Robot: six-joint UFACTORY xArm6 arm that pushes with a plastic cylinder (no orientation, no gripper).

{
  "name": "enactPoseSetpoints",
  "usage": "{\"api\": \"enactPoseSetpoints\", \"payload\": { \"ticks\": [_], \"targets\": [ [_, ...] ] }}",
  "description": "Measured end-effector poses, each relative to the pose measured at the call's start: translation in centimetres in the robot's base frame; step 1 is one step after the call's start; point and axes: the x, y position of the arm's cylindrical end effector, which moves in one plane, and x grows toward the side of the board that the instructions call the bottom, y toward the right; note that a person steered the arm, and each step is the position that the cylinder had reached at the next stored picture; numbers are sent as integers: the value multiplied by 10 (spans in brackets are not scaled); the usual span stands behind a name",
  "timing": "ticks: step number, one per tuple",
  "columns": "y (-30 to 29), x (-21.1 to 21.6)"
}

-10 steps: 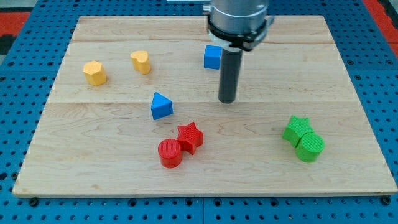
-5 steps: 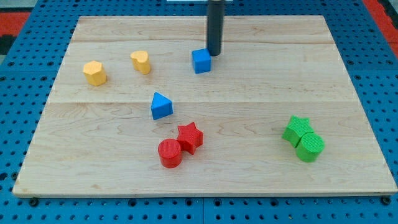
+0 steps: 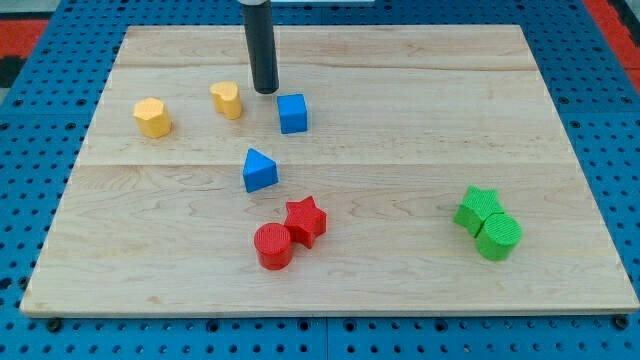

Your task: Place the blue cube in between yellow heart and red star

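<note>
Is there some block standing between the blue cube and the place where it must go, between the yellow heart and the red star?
Yes. The blue triangular block sits roughly on the line between yellow heart and red star, occupying that gap. Blue cube lies toward the view's top-right of it; my tip is beside the cube's upper left.

my tip [image 3: 265, 90] between yellow heart [image 3: 227, 100] and blue cube [image 3: 292, 113] (apart).

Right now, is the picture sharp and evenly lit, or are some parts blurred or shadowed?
Camera view: lighting is even, with no strong glare on the board. The blue cube, yellow heart and red star look sharp, with only soft, short shadows. My tip is crisp, showing no motion blur.
</note>
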Motion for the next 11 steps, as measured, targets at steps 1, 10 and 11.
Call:
{"api": "enactPoseSetpoints", "payload": {
  "ticks": [1,10,11],
  "targets": [
    [-5,17],
    [-27,177],
    [-41,213]
  ]
}}
